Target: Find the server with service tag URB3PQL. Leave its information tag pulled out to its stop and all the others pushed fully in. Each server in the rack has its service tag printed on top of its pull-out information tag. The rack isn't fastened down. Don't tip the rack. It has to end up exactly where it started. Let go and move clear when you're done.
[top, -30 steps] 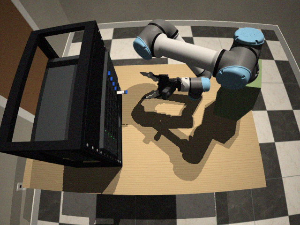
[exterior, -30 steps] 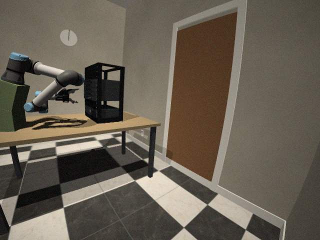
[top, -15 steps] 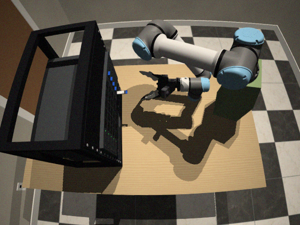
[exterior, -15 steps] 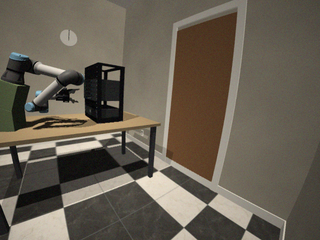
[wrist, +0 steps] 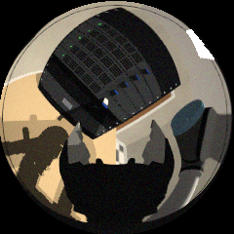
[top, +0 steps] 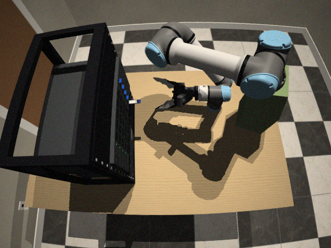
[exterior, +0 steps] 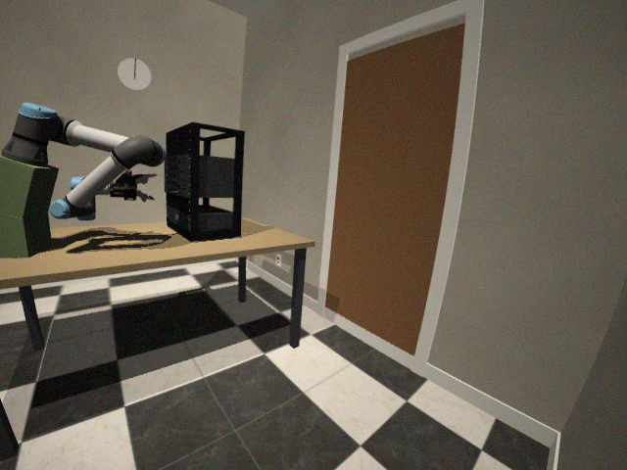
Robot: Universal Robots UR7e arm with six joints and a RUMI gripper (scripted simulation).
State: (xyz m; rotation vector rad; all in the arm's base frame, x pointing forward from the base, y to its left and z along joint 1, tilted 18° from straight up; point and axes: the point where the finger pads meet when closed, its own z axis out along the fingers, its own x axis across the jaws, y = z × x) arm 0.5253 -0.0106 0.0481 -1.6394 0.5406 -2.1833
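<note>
With its two fingers spread wide and nothing between them, the gripper hangs above the table, apart from the rack and pointing towards its front. Behind the gripper, the arm folds back to a green pedestal. Ahead of it, the black rack stands upright on the table, holding a stack of servers. One information tag sticks out from the front, white with a blue end, below a row of four blue tabs that sit close against the server fronts. The print on the extended tag is too small to read, so whether it belongs to URB3PQL cannot be told. Green lights dot the servers' other side.
</note>
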